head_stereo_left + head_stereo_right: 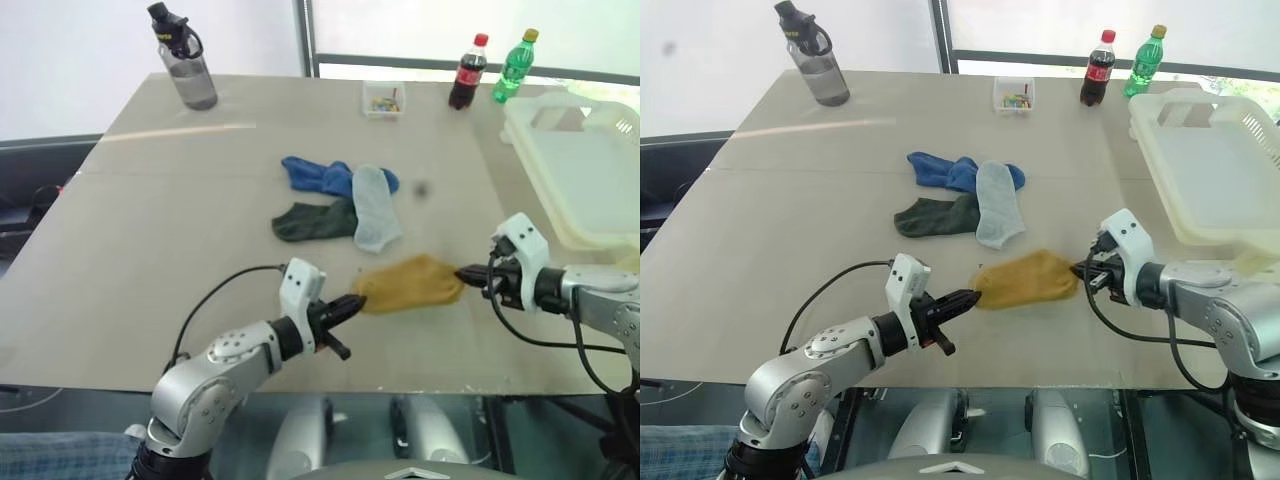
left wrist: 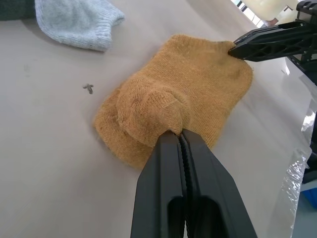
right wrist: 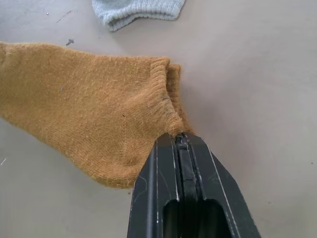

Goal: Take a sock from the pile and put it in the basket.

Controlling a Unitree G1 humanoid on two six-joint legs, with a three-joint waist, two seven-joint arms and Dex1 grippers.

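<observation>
Two claws grip one sock (image 1: 412, 283) between them: the left claw (image 1: 355, 305) is clenched on its toe end, the right claw (image 1: 468, 275) on its cuff. Just beyond the claws lies the pile (image 1: 345, 203) of blue, green and grey socks. Past the right claw, further right, sits the basket (image 1: 585, 170).

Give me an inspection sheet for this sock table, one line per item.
Surface: beige table, bare near its front edge.
Job's things: mustard sock pinched at both ends; pile behind it; white basket at the right.
Clutter: grey bottle, small clear box, cola bottle, green bottle.
Grippers: left claw and right claw both shut on the sock.
Cables: black cable along the left arm.
Surroundings: window behind.
</observation>
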